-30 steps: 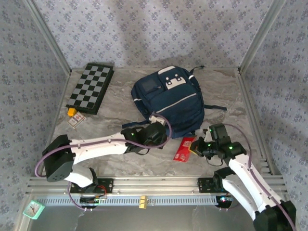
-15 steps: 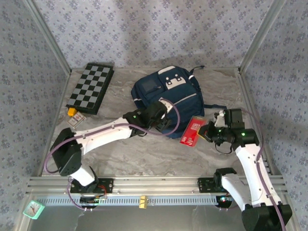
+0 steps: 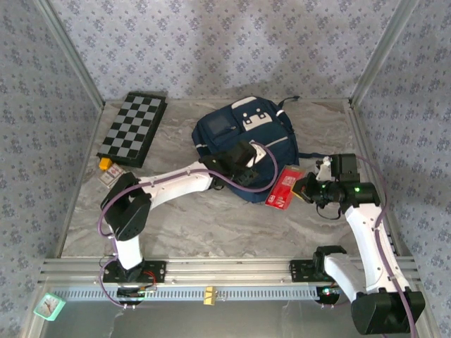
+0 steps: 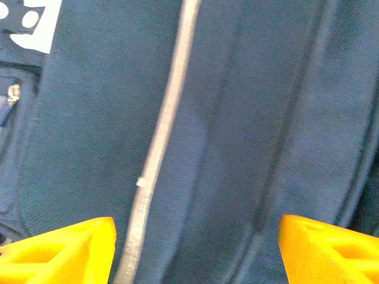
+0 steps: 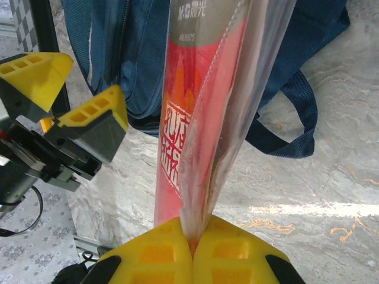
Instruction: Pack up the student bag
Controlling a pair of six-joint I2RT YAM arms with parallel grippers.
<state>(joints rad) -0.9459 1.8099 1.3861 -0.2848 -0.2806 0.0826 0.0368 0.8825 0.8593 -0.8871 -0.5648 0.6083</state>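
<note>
Packing stage: my right pincer (image 5: 192, 239) clamps the red packet (image 5: 186, 118) just beside the backpack (image 3: 243, 137), which lies mid-worktop (image 3: 204, 225). My left pincer (image 4: 196, 236) hovers spread over its zipper (image 4: 160, 136) (closed, I judge). Opening it comes next.

Marbled table (image 3: 211, 225): student bag (image 3: 215, 144), chessboard (image 3: 134, 129), small packet (image 3: 111, 177) near chessboard.

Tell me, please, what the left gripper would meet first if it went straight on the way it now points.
The student bag: the open left gripper points squarely at its navy fabric, with the pale zipper trim just left of centre. How near it is remains unclear.
</note>
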